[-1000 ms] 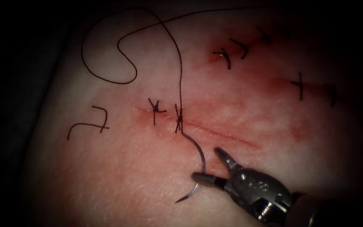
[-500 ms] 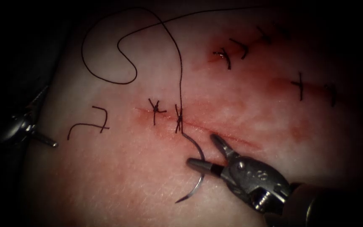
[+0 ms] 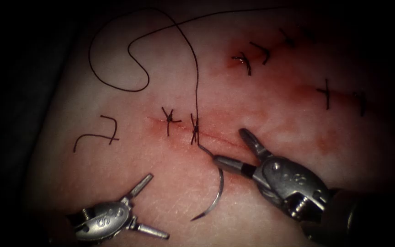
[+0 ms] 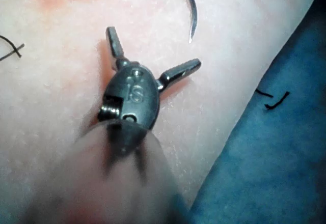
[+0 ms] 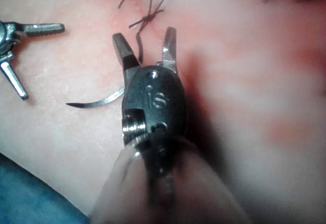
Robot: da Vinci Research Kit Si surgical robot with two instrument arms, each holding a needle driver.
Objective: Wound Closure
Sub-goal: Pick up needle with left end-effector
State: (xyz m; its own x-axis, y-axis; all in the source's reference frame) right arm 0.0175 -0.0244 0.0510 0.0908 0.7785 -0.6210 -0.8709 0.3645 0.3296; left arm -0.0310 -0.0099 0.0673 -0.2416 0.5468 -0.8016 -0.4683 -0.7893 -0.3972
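Right end effector (image 3: 234, 150) spread, empty, beside needle (image 3: 216, 192) lying free on tissue (image 3: 129, 183); left end effector (image 3: 154, 206) spread, empty. Two stitches (image 3: 193, 128) placed at cut's left end; rest unclosed.

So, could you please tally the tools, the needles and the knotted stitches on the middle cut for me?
Tools: 2, the left tool and the right tool, jaws open, holding nothing.
Needle: 1, lying on the tissue, unheld.
Knotted stitches on the cut: 2.
Total: 5.
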